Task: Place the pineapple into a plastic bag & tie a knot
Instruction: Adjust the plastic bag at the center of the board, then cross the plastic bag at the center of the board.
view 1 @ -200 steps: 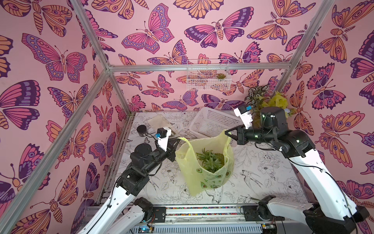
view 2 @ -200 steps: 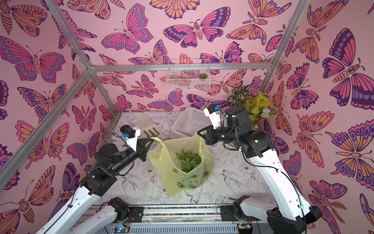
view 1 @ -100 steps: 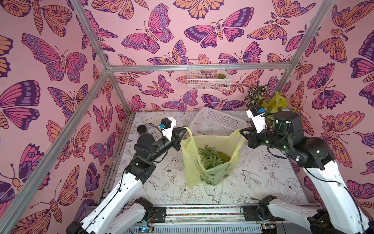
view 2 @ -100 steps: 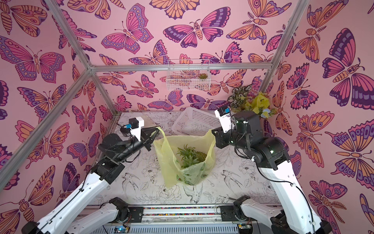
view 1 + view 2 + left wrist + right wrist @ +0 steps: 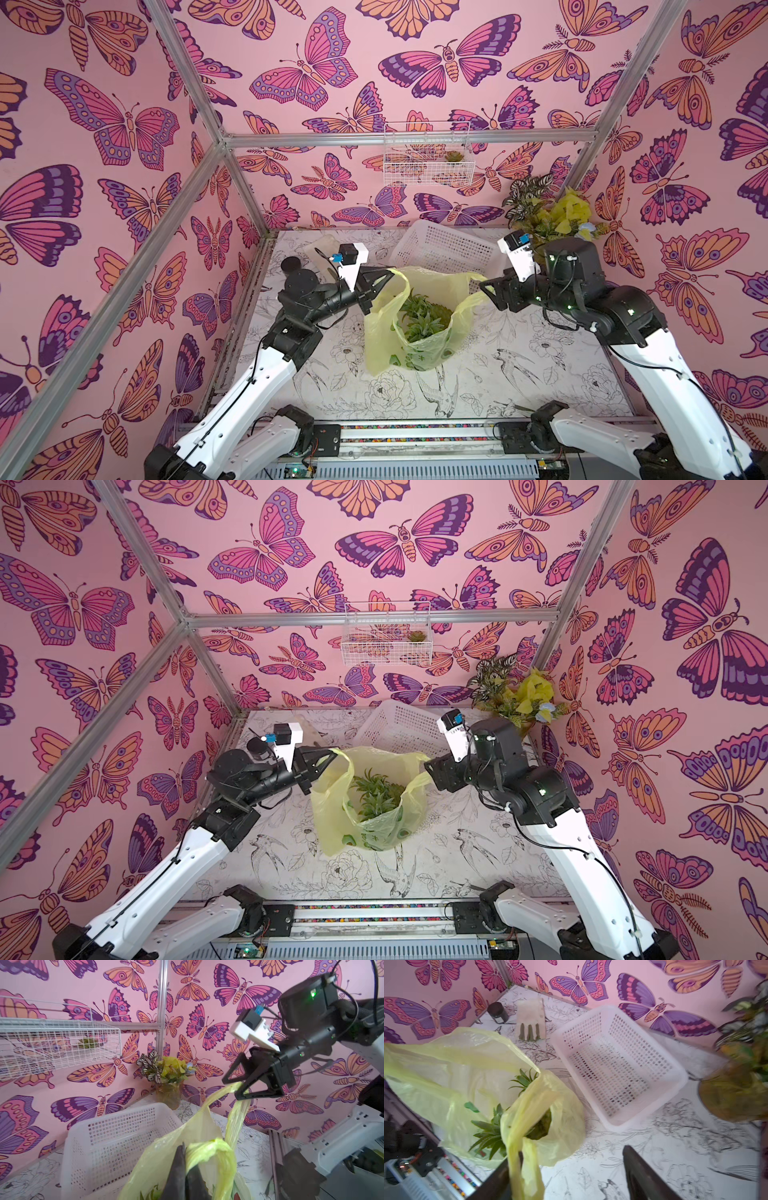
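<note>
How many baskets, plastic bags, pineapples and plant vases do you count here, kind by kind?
Baskets: 2, the white plastic basket and the wire basket
Plastic bag: 1
Pineapples: 2
Plant vase: 1
Total: 6

Arm links: the left arm (image 5: 249,382) and right arm (image 5: 660,382) have white shells with black joint housings.
Claws: the left claw (image 5: 388,272) and right claw (image 5: 484,286) are black, with open triangular-frame fingers.
Wrist cameras: a white mount (image 5: 353,262) with a black box and a small blue tag on each arm.
Cables: thin black cable (image 5: 375,991) along the links.
Lights: a green lamp (image 5: 312,993) on a black joint.
Base: a silver rail (image 5: 415,434) with black mounts and a multicoloured strip.
</note>
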`<state>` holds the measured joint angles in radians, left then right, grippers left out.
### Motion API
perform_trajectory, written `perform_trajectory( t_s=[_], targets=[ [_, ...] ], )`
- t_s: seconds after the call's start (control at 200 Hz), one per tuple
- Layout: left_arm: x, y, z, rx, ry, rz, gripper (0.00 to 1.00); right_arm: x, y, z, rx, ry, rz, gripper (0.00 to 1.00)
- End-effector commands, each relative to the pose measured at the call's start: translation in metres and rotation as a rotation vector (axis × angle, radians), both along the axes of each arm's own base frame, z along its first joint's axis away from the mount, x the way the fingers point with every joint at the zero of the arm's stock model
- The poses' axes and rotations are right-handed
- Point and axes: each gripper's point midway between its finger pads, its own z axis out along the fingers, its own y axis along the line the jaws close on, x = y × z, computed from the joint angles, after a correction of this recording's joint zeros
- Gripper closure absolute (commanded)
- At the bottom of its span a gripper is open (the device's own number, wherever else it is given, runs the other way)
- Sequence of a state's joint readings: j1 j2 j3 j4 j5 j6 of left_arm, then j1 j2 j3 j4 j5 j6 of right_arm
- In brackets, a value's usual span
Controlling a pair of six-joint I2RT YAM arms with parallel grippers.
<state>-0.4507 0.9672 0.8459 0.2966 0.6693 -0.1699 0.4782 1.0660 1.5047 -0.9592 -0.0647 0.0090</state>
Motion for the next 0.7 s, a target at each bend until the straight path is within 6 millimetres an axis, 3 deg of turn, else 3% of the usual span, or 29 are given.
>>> perform_trajectory(
  t_s=[0.0, 0.12, 0.22, 0.3, 0.471, 0.696],
  targets=[
    [-0.011, -0.006, -0.005, 0.000, 0.019, -0.091, 1.00, 0.004, -0.013, 0.043, -0.112, -0.190, 0.028, 0.18],
    [-0.008, -0.009, -0.007, 0.009, 0.020, -0.099, 1.00, -0.019, 0.034, 0.080, 0.017, -0.220, 0.309, 0.21],
    [-0.004, -0.010, -0.006, 0.011, 0.017, -0.093, 1.00, -0.047, 0.080, 0.090, 0.179, -0.139, 0.543, 0.22],
    [-0.002, -0.011, -0.005, 0.013, 0.014, -0.090, 1.00, -0.061, 0.108, 0.081, 0.221, -0.062, 0.652, 0.23],
    [-0.003, -0.011, -0.006, 0.018, 0.010, -0.092, 1.00, -0.066, 0.149, 0.057, 0.233, 0.038, 0.720, 0.23],
    [-0.004, -0.011, -0.004, 0.018, 0.002, -0.092, 1.00, -0.041, 0.175, 0.029, 0.221, 0.132, 0.629, 0.29]
  ],
)
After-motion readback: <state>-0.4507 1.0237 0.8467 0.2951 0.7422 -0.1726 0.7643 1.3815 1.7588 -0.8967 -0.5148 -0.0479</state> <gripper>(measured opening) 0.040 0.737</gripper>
